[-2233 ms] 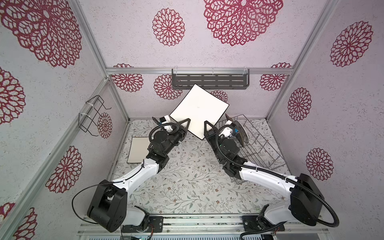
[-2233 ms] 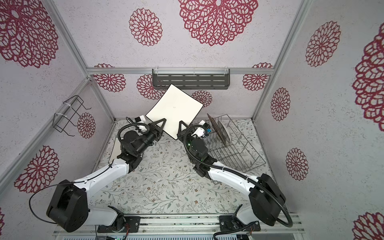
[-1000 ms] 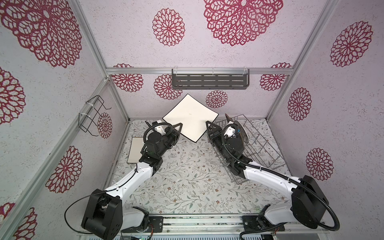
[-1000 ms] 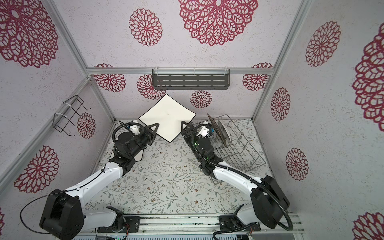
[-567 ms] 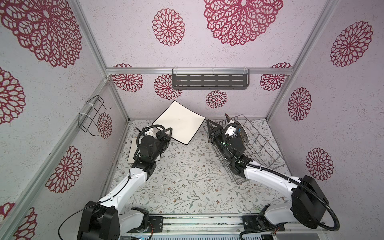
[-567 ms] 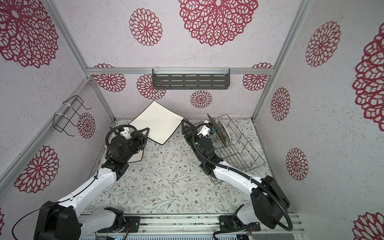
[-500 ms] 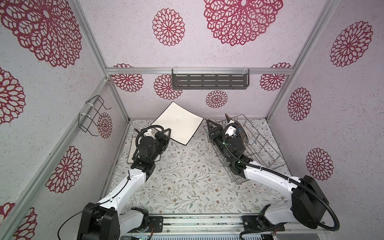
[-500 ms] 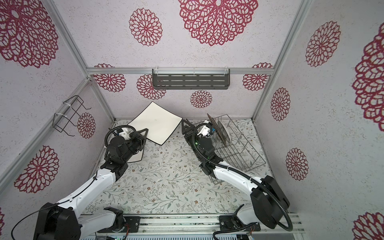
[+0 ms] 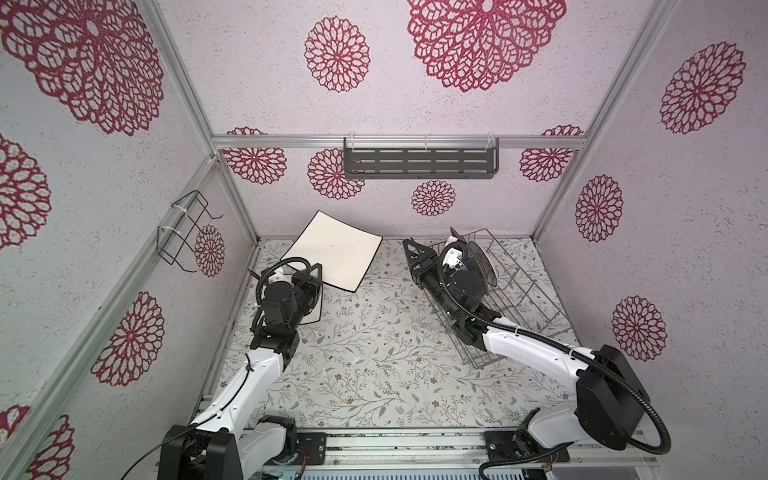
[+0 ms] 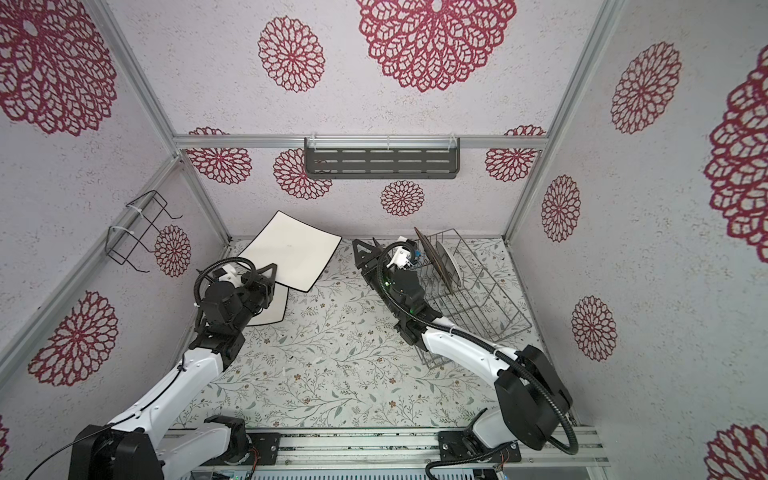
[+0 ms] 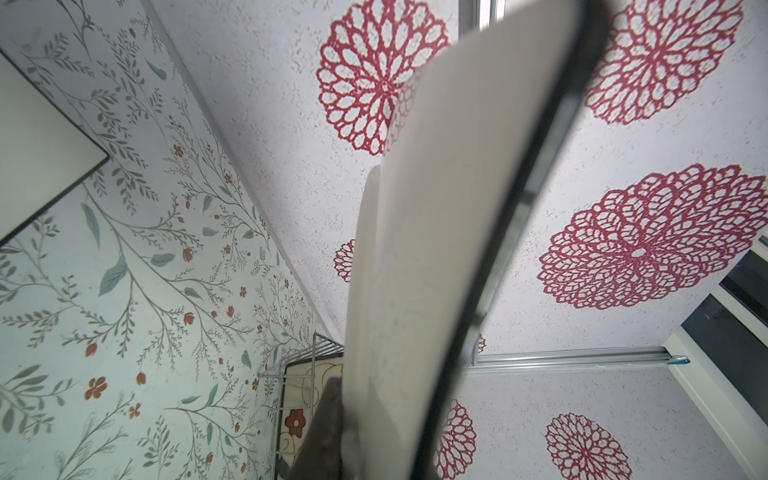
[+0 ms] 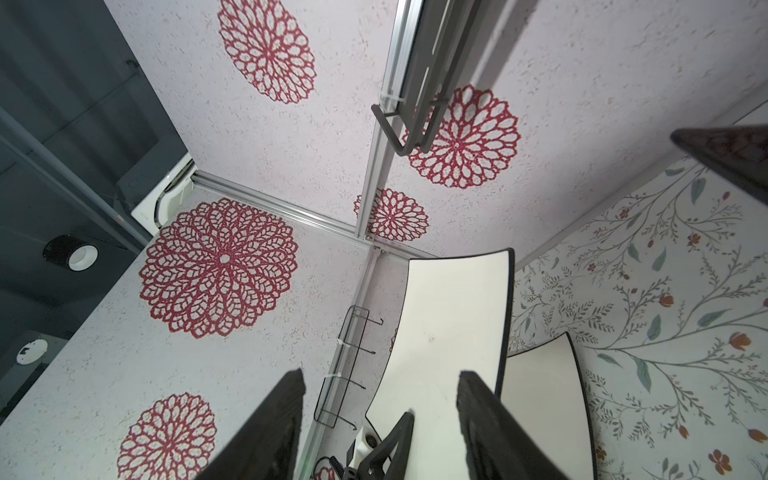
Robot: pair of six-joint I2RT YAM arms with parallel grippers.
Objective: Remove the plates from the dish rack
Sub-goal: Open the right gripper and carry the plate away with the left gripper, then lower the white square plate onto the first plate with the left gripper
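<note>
Largely hidden behind the left pincer (image 9: 316, 272) and held plate (image 9: 338, 253) lies another plate (image 9: 314, 312).

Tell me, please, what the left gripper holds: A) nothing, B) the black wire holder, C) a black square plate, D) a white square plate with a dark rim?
D: the left gripper is shut on a corner of the white square plate, tilted above the table.
</note>
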